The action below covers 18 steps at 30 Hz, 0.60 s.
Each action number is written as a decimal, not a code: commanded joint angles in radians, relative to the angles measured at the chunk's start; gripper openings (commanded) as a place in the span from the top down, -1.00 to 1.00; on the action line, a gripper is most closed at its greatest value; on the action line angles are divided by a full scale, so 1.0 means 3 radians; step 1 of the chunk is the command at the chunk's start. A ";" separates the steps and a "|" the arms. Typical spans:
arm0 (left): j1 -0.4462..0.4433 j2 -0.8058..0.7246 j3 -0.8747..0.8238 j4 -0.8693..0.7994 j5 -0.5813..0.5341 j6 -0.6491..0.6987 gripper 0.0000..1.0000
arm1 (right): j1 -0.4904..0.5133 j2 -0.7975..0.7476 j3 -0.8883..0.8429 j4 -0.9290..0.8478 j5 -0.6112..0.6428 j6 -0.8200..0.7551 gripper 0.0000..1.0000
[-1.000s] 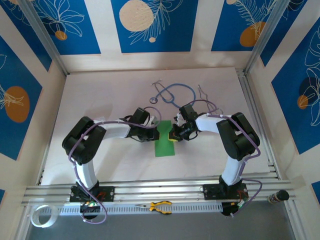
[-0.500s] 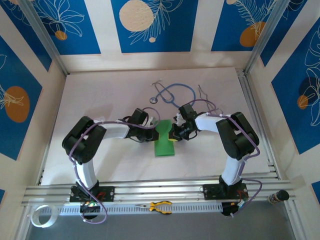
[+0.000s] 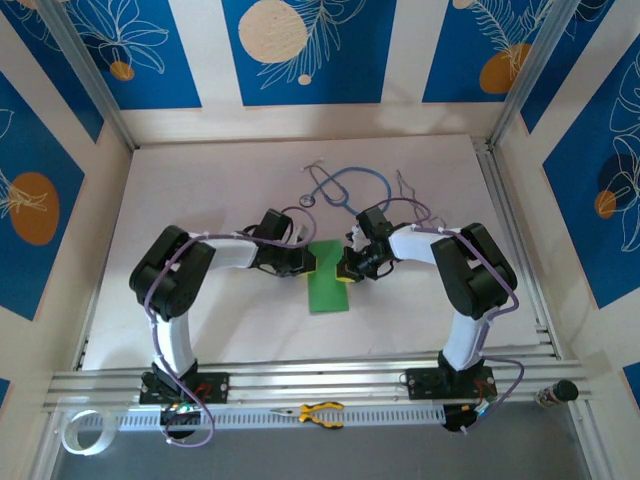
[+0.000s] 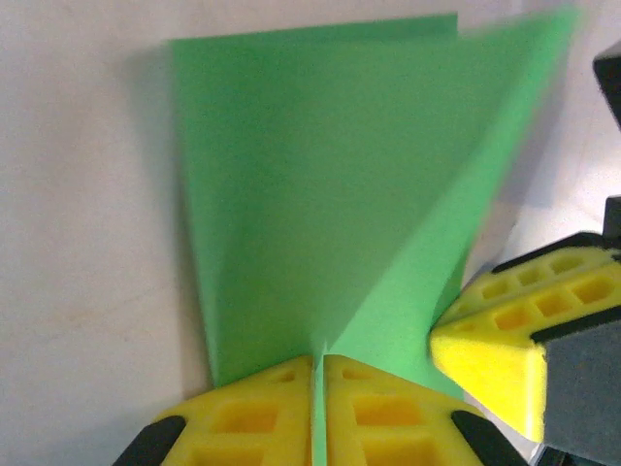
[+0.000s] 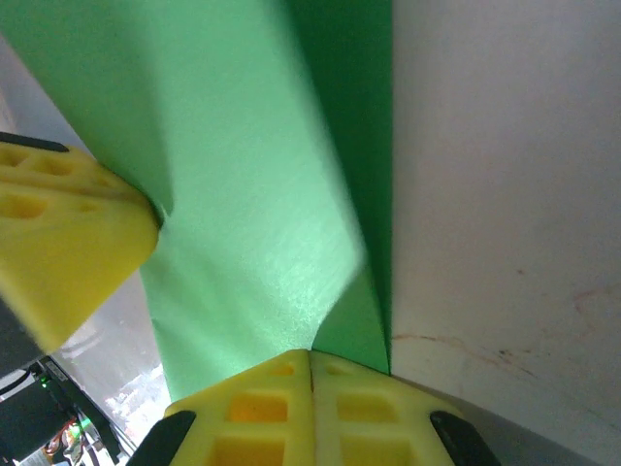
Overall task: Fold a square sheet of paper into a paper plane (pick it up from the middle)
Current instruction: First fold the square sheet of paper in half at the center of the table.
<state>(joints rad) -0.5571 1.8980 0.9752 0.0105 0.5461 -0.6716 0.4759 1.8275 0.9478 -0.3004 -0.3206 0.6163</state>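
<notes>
The square sheet of paper [image 3: 328, 277], bright green and folded into a narrow strip, lies mid-table between both arms. My left gripper [image 3: 309, 263] is at its left edge and my right gripper [image 3: 346, 270] at its right edge. In the left wrist view the left gripper [image 4: 318, 374] is closing on a raised flap of the green paper [image 4: 320, 194], a thin green edge between its yellow pads. The right gripper's yellow fingers [image 4: 505, 335] show at the right. In the right wrist view the right gripper [image 5: 310, 361] is shut on the lifted green paper [image 5: 252, 194].
A blue stethoscope [image 3: 345, 187] lies just behind the paper at the back of the table. Yellow-handled pliers [image 3: 320, 412] rest on the front rail, with a tape roll [image 3: 82, 432] at the near left corner. Aluminium frame posts stand at both sides.
My left gripper has moved only a little at the paper's left edge, and its elbow has shifted slightly. The right arm and the paper have hardly moved.
</notes>
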 commanded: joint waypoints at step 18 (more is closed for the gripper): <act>0.0033 0.0049 0.0449 -0.0413 0.0049 -0.0016 1.00 | -0.0031 0.0354 0.0021 -0.0470 0.0578 -0.0233 1.00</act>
<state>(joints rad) -0.5537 1.8996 1.0794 -0.0906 0.5423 -0.6743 0.4728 1.8496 0.9924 -0.3576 -0.3202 0.5671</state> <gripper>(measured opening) 0.063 0.056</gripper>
